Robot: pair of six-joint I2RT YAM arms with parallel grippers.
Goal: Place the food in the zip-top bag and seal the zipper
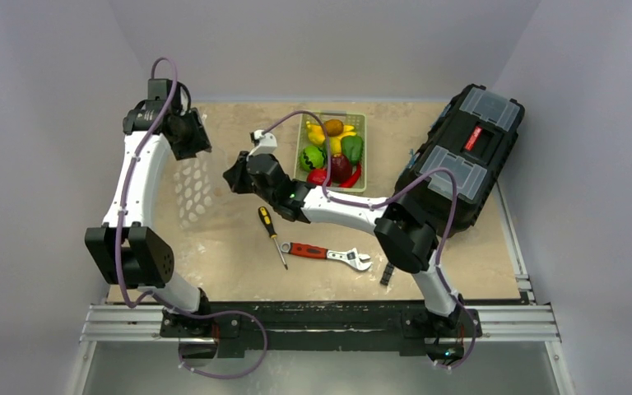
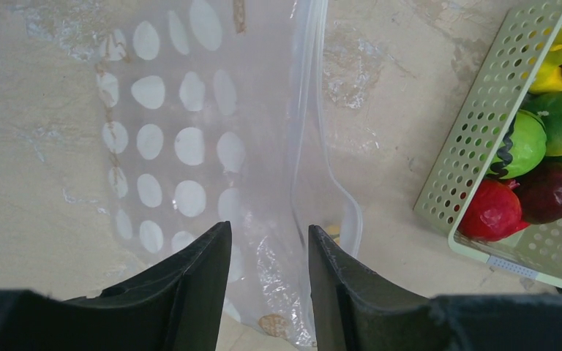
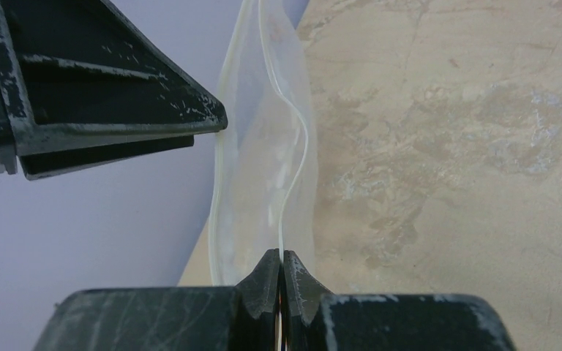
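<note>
The clear zip-top bag (image 1: pixel 193 191) with white polka dots lies at the left of the table. My right gripper (image 3: pixel 282 256) is shut on one lip of its zipper (image 3: pixel 293 146), and the mouth gapes open. In the top view the right gripper (image 1: pixel 230 176) is at the bag's right edge. My left gripper (image 2: pixel 267 245) is open, its jaws either side of the bag (image 2: pixel 190 146) near the zipper (image 2: pixel 311 110); it is at the bag's far end in the top view (image 1: pixel 188 150). The food (image 1: pixel 333 152) lies in the green basket; red and green pieces (image 2: pixel 527 175) show in the left wrist view.
The pale green slotted basket (image 1: pixel 360 123) stands at the back centre, right of the bag; its wall also shows in the left wrist view (image 2: pixel 476 139). A black toolbox (image 1: pixel 461 156) is at the right. A screwdriver (image 1: pixel 271 234) and a red-handled wrench (image 1: pixel 329 253) lie near the front.
</note>
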